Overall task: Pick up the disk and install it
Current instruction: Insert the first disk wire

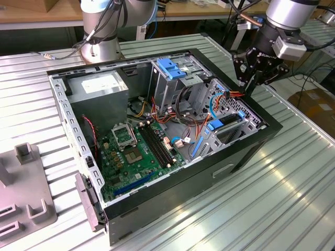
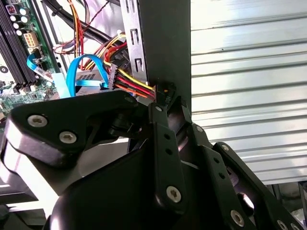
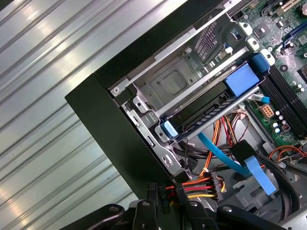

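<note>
Case [image 1: 209, 178] lies open on the table [image 1: 277, 209], mid frame in the exterior view. At its right end the disk [image 1: 227, 122] sits in a metal bay [image 3: 168, 86], blue rails showing. Board [image 1: 136, 151] and wires [image 3: 199, 187] lie inside too. The gripper [image 1: 250, 83] hangs upper right, just over the case rim. It is mostly closed.

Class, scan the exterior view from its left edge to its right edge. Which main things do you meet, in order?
grey fixture block → power-supply box → blue-topped drive cage → gripper → cardboard box
</note>
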{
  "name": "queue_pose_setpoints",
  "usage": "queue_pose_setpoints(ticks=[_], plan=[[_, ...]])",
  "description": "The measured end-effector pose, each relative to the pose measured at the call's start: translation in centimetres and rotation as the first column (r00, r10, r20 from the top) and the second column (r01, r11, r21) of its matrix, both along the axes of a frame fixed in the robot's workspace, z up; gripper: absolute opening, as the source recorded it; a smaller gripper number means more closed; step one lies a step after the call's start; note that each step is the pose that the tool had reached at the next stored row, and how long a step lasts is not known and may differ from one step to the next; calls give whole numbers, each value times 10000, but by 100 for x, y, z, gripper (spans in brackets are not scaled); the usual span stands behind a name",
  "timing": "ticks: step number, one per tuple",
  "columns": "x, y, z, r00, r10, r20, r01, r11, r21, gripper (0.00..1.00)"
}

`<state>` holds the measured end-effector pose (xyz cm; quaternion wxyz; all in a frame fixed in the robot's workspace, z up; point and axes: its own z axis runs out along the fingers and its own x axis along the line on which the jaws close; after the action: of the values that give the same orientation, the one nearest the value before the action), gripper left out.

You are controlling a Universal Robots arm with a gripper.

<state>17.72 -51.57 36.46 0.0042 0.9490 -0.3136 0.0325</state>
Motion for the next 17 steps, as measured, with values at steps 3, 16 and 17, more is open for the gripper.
queue_pose_setpoints(ticks=[3, 16, 17], plan=[[2, 0, -1, 10000, -1, 0, 1, 10000, -1, 17], [-21, 0, 56, 9998, -176, 0, 176, 9998, 1, 17], [-28, 0, 56, 9997, -232, 1, 232, 9997, 2, 17]])
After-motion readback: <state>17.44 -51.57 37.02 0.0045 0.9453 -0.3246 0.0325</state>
